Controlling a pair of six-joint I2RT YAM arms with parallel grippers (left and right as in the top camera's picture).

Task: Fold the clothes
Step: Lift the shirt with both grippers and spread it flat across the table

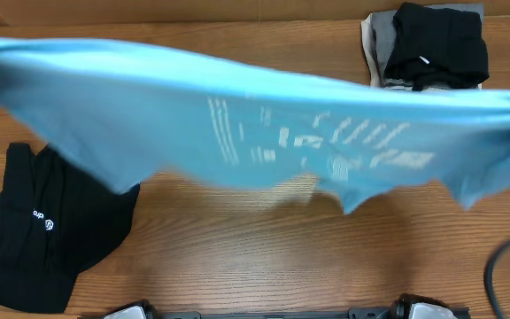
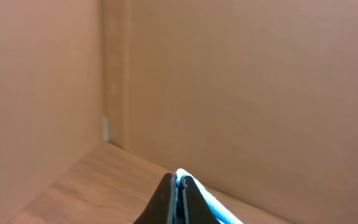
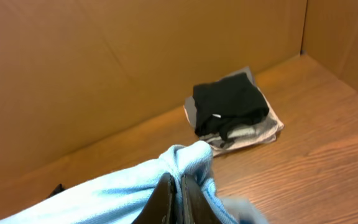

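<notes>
Your left gripper (image 2: 178,186) and right gripper (image 3: 176,188) each clamp one blue T-shirt (image 1: 237,115). One black top (image 1: 51,221) and one folded stack (image 1: 428,44) lie well apart.

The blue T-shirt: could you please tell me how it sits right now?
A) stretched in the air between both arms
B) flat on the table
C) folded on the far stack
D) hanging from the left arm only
A: the T-shirt spans the overhead view, casting a shadow on the table, while the left fingers and the right fingers each pinch its blue fabric.
</notes>
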